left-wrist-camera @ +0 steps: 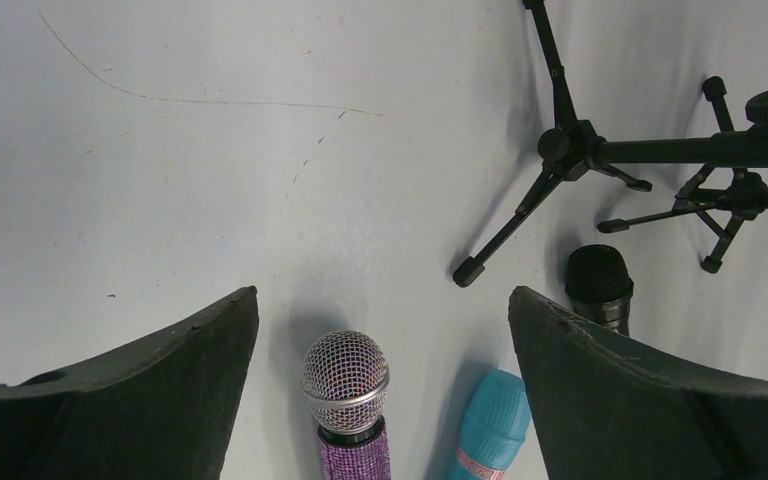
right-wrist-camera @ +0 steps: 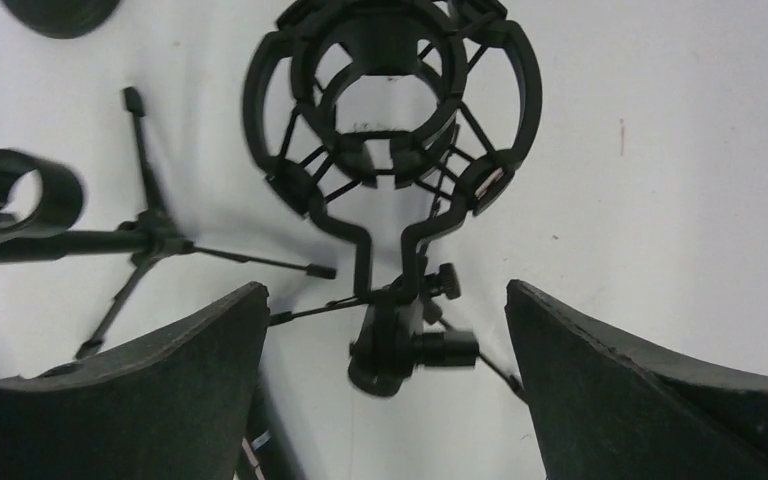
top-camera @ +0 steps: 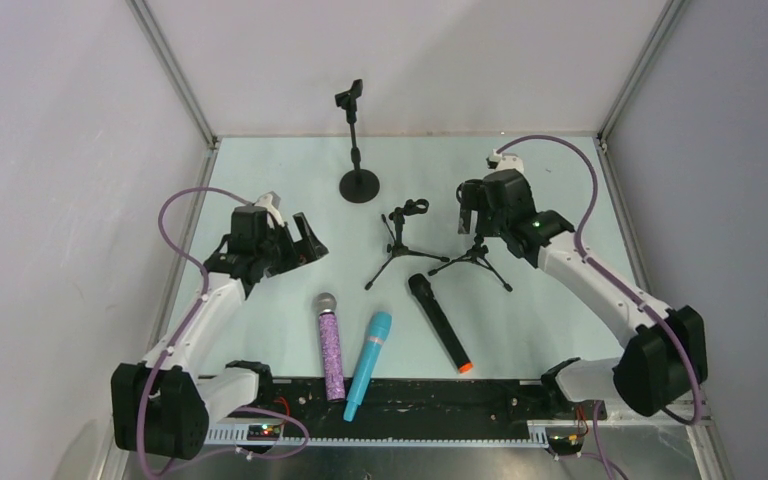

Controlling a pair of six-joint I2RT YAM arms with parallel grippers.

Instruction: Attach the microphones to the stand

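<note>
Three microphones lie on the table near the front: a glittery purple one with a silver mesh head (top-camera: 330, 345), a cyan one (top-camera: 368, 365) and a black one with an orange end (top-camera: 440, 322). My left gripper (top-camera: 300, 240) is open and empty, above and behind the purple head (left-wrist-camera: 346, 382); the cyan head (left-wrist-camera: 492, 425) and black head (left-wrist-camera: 598, 280) show beside it. My right gripper (top-camera: 468, 215) is open and empty, hovering over a tripod stand with a shock-mount cradle (right-wrist-camera: 390, 100). A second tripod with a ring clip (top-camera: 400, 240) stands to the left of the first.
A tall stand on a round base (top-camera: 358, 150) stands at the back centre. The tripod legs (left-wrist-camera: 560, 150) spread over the table between the arms. A black rail (top-camera: 410, 395) runs along the front edge. White walls enclose the table.
</note>
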